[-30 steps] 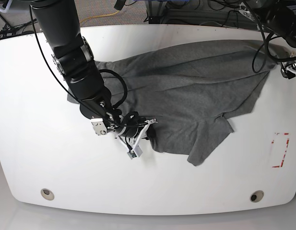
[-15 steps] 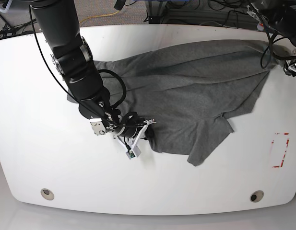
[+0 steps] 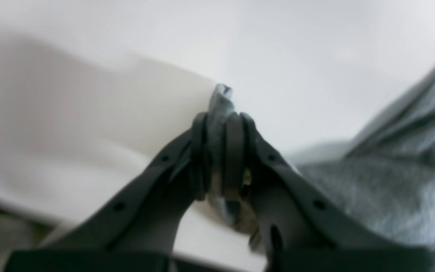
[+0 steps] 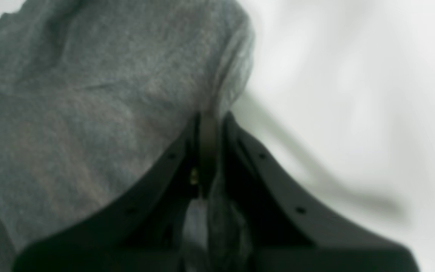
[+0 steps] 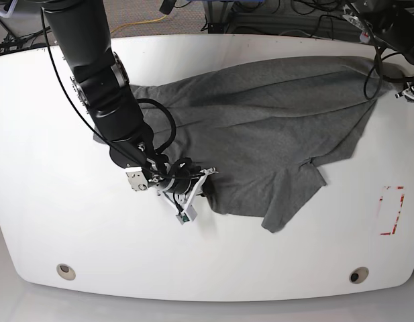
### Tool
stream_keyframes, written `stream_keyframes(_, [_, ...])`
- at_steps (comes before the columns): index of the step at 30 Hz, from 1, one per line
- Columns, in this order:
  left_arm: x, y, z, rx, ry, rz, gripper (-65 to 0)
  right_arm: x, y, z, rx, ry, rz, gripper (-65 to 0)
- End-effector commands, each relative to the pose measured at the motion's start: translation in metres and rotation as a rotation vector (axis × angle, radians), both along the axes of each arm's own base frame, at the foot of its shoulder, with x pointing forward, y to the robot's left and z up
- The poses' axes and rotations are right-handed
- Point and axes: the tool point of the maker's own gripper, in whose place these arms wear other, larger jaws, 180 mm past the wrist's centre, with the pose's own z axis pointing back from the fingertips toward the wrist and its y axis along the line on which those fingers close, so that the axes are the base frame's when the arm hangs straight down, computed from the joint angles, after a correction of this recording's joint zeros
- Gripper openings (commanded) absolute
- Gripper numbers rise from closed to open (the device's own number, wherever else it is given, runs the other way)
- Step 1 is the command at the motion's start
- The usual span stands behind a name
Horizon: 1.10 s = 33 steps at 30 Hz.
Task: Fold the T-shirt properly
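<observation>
The white table is filling the base view, and the heather-grey T-shirt is lying spread and wrinkled across its far half, reaching from the middle of the table to the far corner on that view's right. 1 flap of the cloth is hanging toward the near edge. 2 black arms are reaching in. The right gripper is sitting low at the shirt's near edge, and in the right wrist view its jaws are pressing together on a bunched fold of grey cloth. The left gripper is working at the far corner; in its wrist view the jaws are pinching a thin tuft of the shirt's edge. A red-marked rectangle is lying near the table's edge.
</observation>
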Motion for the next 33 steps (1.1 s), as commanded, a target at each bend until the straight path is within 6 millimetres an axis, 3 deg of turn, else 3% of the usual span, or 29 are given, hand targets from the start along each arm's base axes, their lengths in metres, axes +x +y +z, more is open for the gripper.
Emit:
stream_keyframes(1, [0.021, 0.019, 0.047, 0.125, -0.076, -0.024, -60.3, 0.031, -0.005, 0.048, 0.028, -0.134, -0.001, -65.0])
stream_keyframes(5, [0.033, 0.019, 0.076, 0.18, -0.079, -0.035, -60.1, 0.041, -0.02, 0.072, 0.0, -0.19, 0.013, -65.0])
stream_keyframes(9, [0.042, 0.023, 0.106, 0.246, -0.116, -0.032, -60.1, 0.058, -0.042, 0.109, -0.014, -0.25, -0.01, -65.0])
stream_keyframes(13, [0.066, 0.017, 0.138, 0.302, -0.161, -0.066, -60.1, 0.078, -0.066, 0.156, -0.029, -0.325, -0.041, -65.0])
stream_keyframes(15, [0.075, 0.018, 0.163, 0.359, -0.188, -0.079, -60.1, 0.087, -0.078, 0.182, -0.055, -0.371, -0.044, -65.0])
stream_keyframes(24, [0.129, -0.001, 0.268, 0.496, -0.395, -0.11, -60.1, 0.113, -0.109, 0.295, -0.142, -0.553, -0.047, -65.0])
stream_keyframes(27, [0.138, 0.0, 0.295, 0.533, -0.426, -0.117, -59.9, 0.118, -0.116, 0.325, -0.164, -0.593, -0.057, -65.0])
stream_keyframes(31, [0.147, -0.007, 0.299, 0.556, -0.403, -0.164, -56.9, 0.119, -0.128, 0.33, -0.186, -0.59, -0.07, -65.0])
stream_keyframes(33, [0.147, -0.01, 0.287, 0.543, -0.38, -0.176, -52.9, 0.118, -0.128, 0.326, -0.187, -0.582, -0.068, -65.0])
